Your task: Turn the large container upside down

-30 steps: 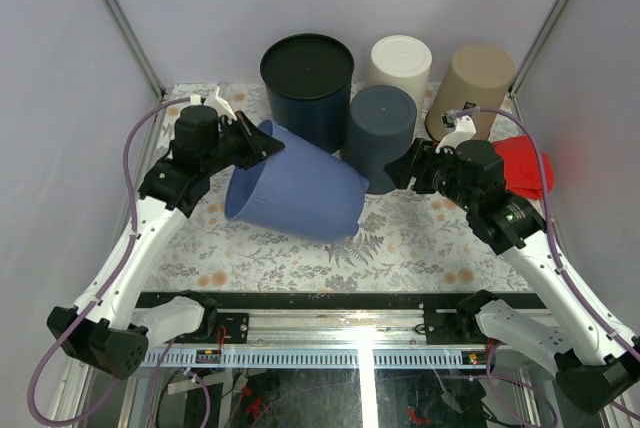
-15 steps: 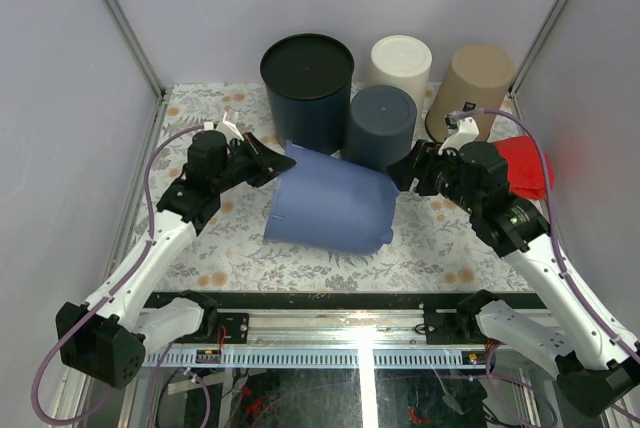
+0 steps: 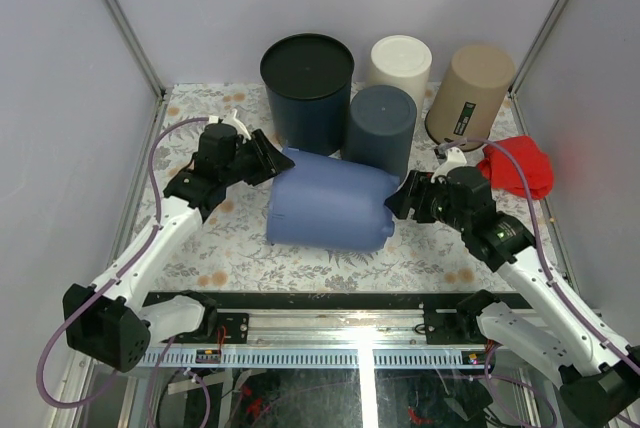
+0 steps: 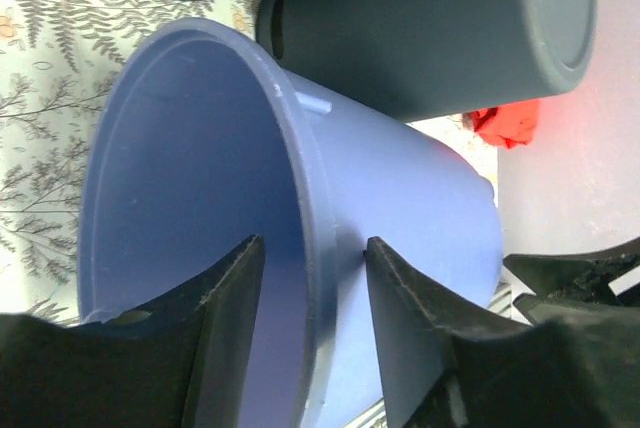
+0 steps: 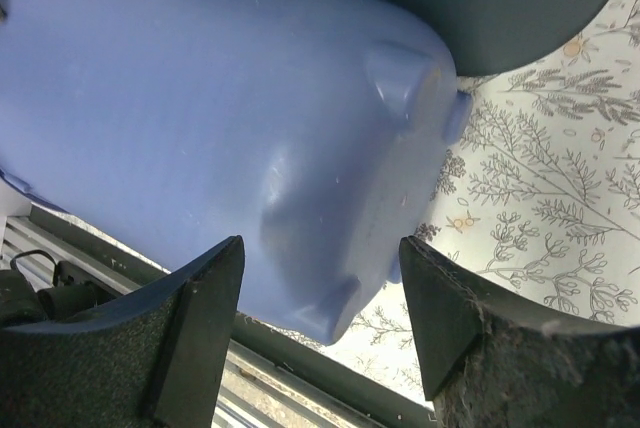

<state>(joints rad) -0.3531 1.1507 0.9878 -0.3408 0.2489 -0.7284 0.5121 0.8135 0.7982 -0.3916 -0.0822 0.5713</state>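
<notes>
containers, five in all.
- large blue container [image 3: 330, 210], one: lies on its side at the middle of the floral table [image 3: 430, 253], just in front of the back row. long axis runs left to right across the table. open mouth faces left, closed base faces right.
- dark navy container [image 3: 307, 98] with a black top, one: back left, the widest of the row.
- dark grey container [image 3: 381, 133], one: just right of the navy one, close behind the blue container.
- white container [image 3: 400, 60], one: at the back wall behind the grey one.
- tan container [image 3: 470, 88], one: back right.

red cloth [image 3: 520, 168], one: bunched at the right edge, in front of the tan container.

grippers, two.
- left gripper [image 4: 312, 248]: at the mouth, fingers spread astride the rim, one inside the wall and one outside, a gap visible on each side.
- right gripper [image 5: 320, 243]: at the base end, fingers spread wide, the lower base corner between them; contact cannot be told.
</notes>
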